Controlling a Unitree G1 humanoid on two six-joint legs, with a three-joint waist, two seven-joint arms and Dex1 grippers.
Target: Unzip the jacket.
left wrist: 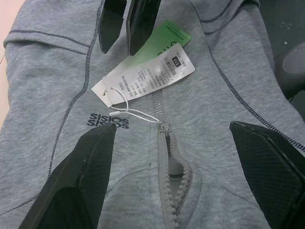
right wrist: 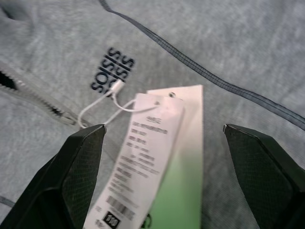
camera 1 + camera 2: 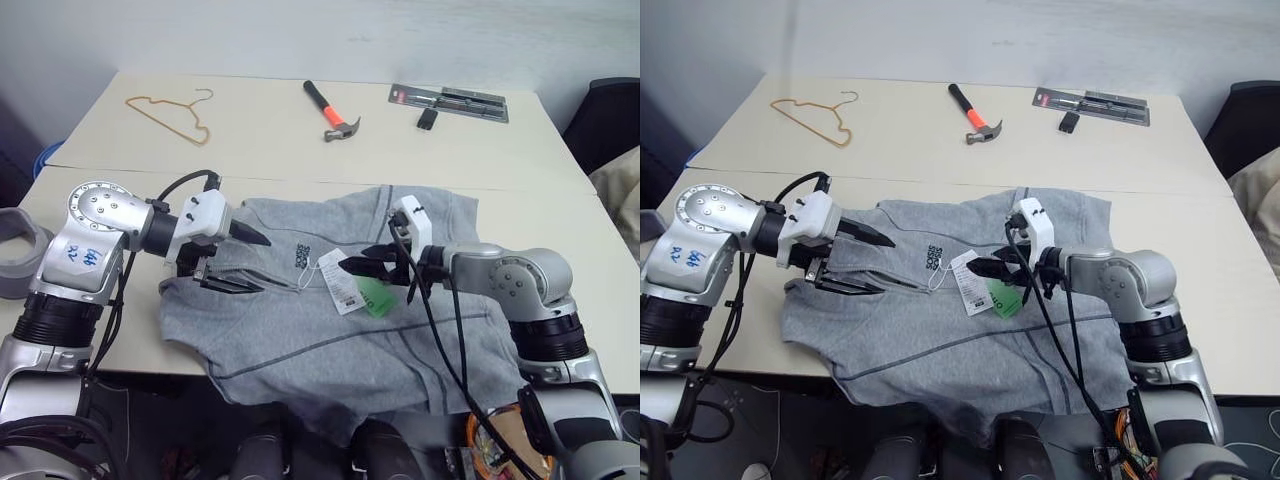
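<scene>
The right gripper is seen wide open at the middle of the frame, nothing held, just over the white tag. The left gripper is open too, at the middle left. The jacket is spread flat on the table. It looks soft and light. The small zip pull should be pinched.

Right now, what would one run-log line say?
jacket: zipper partly open | left gripper: open, empty | right gripper: open over hang tag
</scene>
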